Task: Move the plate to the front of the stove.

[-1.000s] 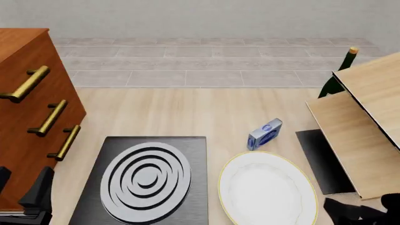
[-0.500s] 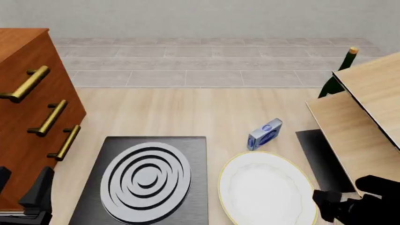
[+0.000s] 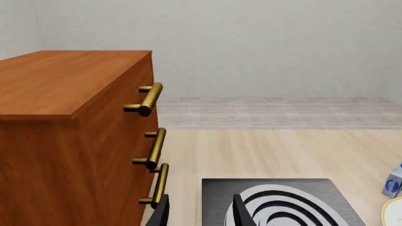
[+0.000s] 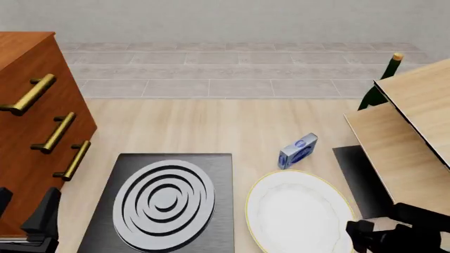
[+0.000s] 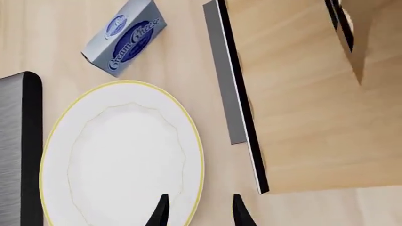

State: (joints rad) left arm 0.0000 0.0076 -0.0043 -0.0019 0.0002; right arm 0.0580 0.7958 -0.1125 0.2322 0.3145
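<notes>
The right gripper point(image 5: 197, 212) hangs above the near-right edge of the plate point(image 5: 122, 157), jaws parted by a modest gap and holding nothing. One fingertip sits over the plate just inside its gold rim and the other over bare table just outside it, so the rim lies between the jaws.

The plate lies flat and its lip is thin and low. If the jaws close too high they will likely slip off it; if they come down off-line, the inner finger could press on the well and tip or skid the plate. Beyond the jaws on the open side, the black mat point(image 5: 229, 70) and the wooden board point(image 5: 301, 94) stand near, and a drag that way could snag them. The cream cheese box point(image 5: 125, 40) lies just past the plate's far edge.

The plate is round, with no long axis and no heading; it faces straight up beside the stove point(image 4: 165, 203).

The left gripper point(image 3: 199, 212) is idle between the wooden dresser point(image 3: 69, 141) and the burner, jaws apart and empty.
</notes>
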